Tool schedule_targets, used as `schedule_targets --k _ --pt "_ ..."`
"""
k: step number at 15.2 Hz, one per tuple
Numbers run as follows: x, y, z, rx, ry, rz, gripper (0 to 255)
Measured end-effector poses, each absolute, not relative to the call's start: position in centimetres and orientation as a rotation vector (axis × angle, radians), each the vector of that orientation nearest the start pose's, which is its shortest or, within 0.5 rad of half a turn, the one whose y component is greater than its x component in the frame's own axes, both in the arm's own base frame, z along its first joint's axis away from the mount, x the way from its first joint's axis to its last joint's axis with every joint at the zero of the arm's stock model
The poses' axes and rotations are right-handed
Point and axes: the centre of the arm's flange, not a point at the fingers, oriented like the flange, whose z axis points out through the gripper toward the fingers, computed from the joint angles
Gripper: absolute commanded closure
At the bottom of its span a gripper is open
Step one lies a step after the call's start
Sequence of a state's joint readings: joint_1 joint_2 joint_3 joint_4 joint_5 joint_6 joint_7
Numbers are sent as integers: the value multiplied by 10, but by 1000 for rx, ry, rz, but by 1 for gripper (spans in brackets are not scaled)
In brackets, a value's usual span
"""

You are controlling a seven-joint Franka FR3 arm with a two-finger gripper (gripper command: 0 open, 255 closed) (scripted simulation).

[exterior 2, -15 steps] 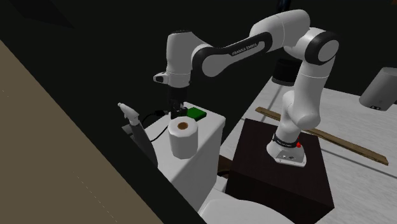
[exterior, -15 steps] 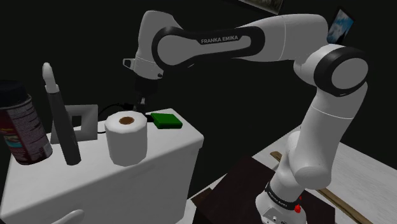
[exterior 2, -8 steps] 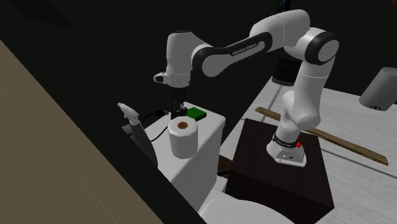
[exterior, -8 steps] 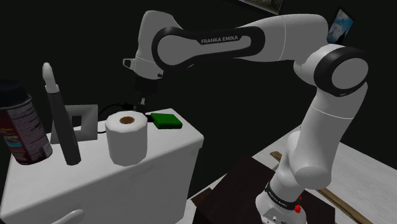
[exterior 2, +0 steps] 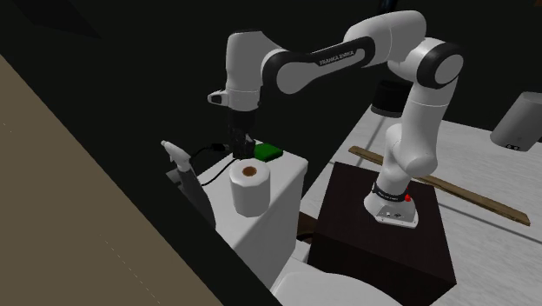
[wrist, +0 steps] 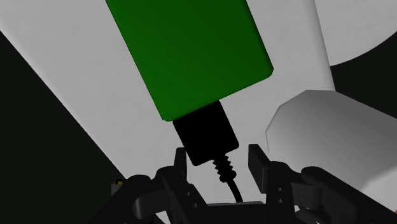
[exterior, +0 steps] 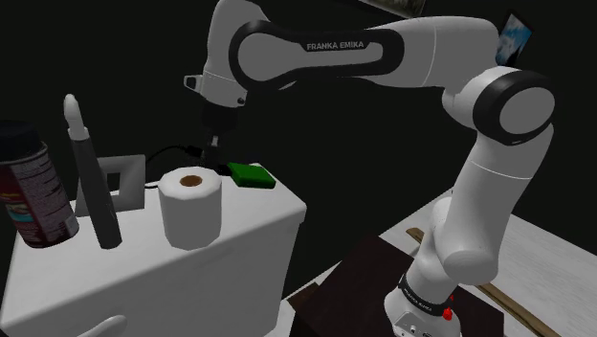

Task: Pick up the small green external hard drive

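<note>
The hard drive (wrist: 191, 51) is a plain, saturated green with no pattern. Its plug (wrist: 205, 137) and cable are black. The claw (wrist: 219, 159) is black all over. The toilet tank is flat white, and so is the toilet roll (exterior: 191, 211), whose core shows brown. The spray can (exterior: 33, 196) is dark red with a pale printed label and a black cap. The arm (exterior: 497, 182) is white with black joints and white lettering on one black band. Its base carries a red button (exterior: 450, 301).

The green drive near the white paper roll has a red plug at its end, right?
Not quite: the plug on the green drive is black, not red, as the wrist view shows. The drive does sit near the white paper roll.
</note>
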State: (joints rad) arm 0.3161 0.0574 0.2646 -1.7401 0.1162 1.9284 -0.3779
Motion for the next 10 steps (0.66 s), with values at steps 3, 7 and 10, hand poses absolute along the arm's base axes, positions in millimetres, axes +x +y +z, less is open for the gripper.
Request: schedule_targets --k 3,7,10 --pt "494 330 560 -2683 -1336 -179 255" --pt "494 329 581 -2683 -1336 -179 255" --pt "494 330 594 -2683 -1336 -179 255"
